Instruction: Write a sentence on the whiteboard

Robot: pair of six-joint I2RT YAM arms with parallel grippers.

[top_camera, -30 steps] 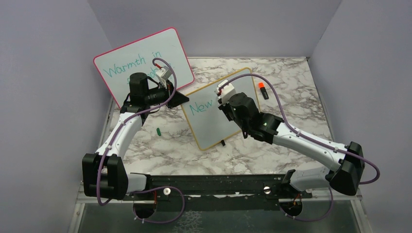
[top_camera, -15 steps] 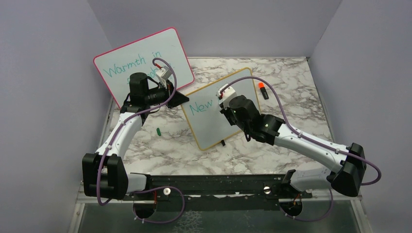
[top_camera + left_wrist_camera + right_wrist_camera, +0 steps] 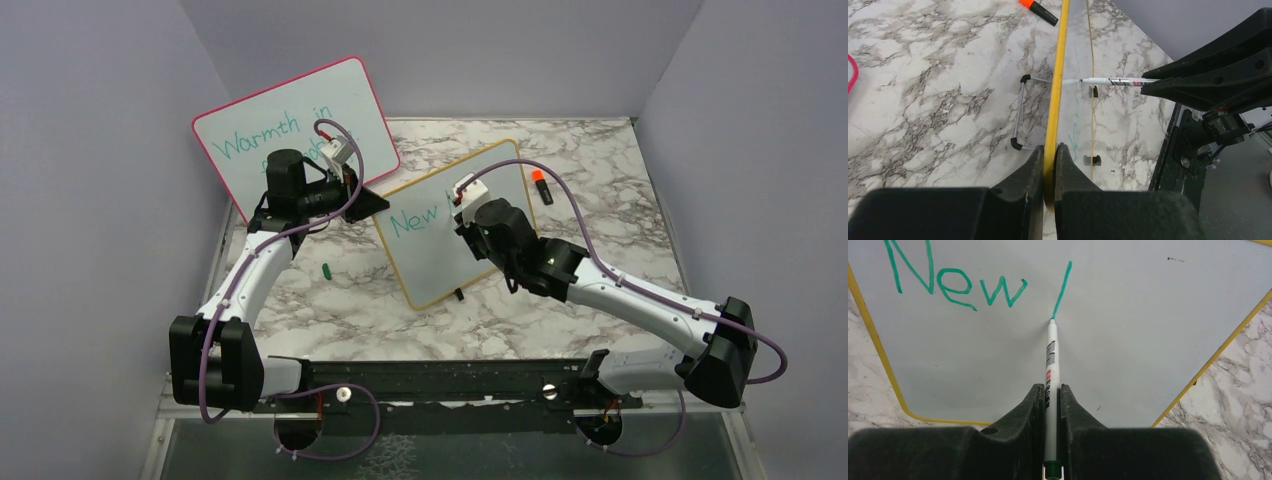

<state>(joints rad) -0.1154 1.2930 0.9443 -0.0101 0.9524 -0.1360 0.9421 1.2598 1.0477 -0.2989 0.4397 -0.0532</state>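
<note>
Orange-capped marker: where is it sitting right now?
In the top view the orange-capped marker lies on the marble table toward the far right, just beside the far right corner of the whiteboard and not touching it.

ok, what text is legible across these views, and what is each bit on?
"New" plus one slanted stroke: teal writing on the yellow-framed whiteboard.
"Warmth in": teal, on the pink-framed whiteboard; its second line is mostly hidden behind the left arm.
Red and grey print on the marker barrel: too small to read.
</note>
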